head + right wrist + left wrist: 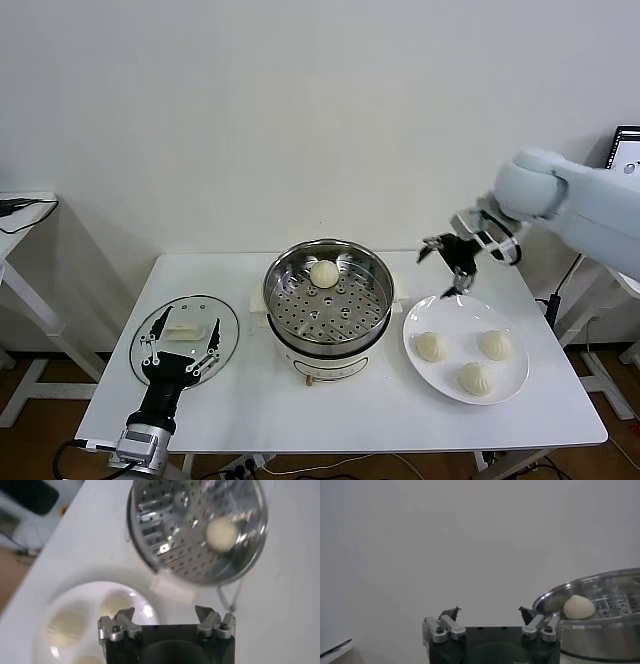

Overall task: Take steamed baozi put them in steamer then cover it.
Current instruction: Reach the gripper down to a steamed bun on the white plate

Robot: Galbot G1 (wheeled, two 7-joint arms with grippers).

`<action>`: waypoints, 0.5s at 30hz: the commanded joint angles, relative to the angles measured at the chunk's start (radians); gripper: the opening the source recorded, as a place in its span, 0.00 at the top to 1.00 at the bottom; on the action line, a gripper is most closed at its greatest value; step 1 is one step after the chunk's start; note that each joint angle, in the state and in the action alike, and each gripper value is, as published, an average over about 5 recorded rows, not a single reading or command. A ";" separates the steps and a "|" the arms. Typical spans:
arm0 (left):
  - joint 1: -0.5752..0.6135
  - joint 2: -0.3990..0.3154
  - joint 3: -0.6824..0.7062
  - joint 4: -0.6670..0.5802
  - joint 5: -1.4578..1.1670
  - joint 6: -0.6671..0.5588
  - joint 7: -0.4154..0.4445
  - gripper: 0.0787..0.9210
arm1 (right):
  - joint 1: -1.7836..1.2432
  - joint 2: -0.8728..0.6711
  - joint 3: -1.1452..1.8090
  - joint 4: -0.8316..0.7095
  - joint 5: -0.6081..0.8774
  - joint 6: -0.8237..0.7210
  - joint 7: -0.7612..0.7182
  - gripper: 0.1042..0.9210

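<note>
You are in the middle of the loading step. One steamed baozi [324,273] lies already on the perforated tray of the steamer [327,296], toward its far side, and three more [431,346] wait on the white plate [512,386] just to the right of the pot.

Your right pincer [466,250] hangs in the air above the far edge of the plate, between plate and steamer, with its jaws wide apart and nothing between them. Your left pincer [181,354] is high over the glass lid [226,325] on the left side, also open and empty, and it seems only to wait.

I judge the next move is to bring the right pincer down over one bun on the plate and close softly, because the buns look soft and may be squeezed out of shape. The lid comes only after all four are inside.

The worktop [330,420] is white and smooth. Behind it stands a plain white wall, and a second white table [25,205] shows at the left edge.
</note>
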 commanded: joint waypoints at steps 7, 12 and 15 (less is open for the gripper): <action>-0.008 -0.001 0.002 0.010 0.002 0.001 0.000 0.12 | -0.437 -0.022 0.276 -0.109 -0.100 -0.121 0.058 0.12; -0.012 -0.002 0.001 0.016 0.002 0.002 0.000 0.12 | -0.525 0.037 0.331 -0.177 -0.126 -0.120 0.095 0.12; -0.015 -0.004 0.001 0.018 0.001 0.004 0.000 0.12 | -0.553 0.068 0.340 -0.207 -0.132 -0.120 0.106 0.12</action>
